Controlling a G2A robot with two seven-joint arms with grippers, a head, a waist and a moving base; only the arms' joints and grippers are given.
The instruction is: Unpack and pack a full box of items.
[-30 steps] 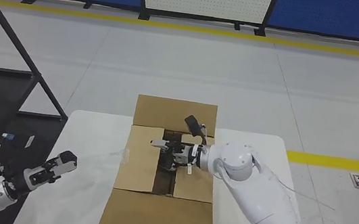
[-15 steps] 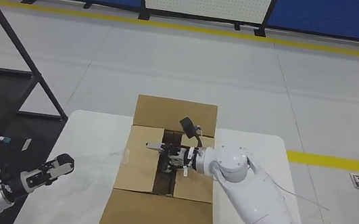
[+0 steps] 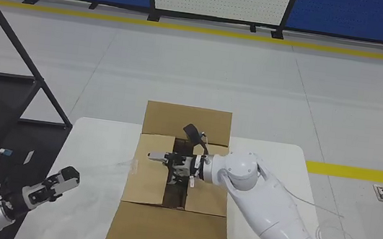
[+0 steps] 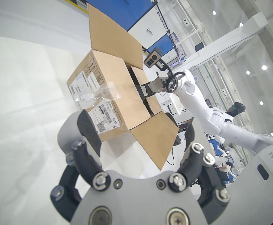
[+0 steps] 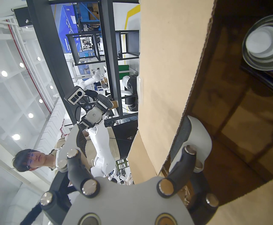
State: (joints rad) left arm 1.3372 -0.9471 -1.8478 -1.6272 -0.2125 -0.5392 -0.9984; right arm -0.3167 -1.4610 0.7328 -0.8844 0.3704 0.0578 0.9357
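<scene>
Right hand point(image 5: 133, 125) astride a flat cardboard box flap point(image 5: 166, 64)

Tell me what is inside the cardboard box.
Through the gap between its flaps, a round metal container with a white centre shows in the cardboard box. The flaps cover the rest, which is dark, so other items cannot be told.

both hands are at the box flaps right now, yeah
Not quite: only the right hand is at the box flaps, open around the edge of an inner one. The left hand is open by the table edge, apart from the box, as the top view shows.
</scene>
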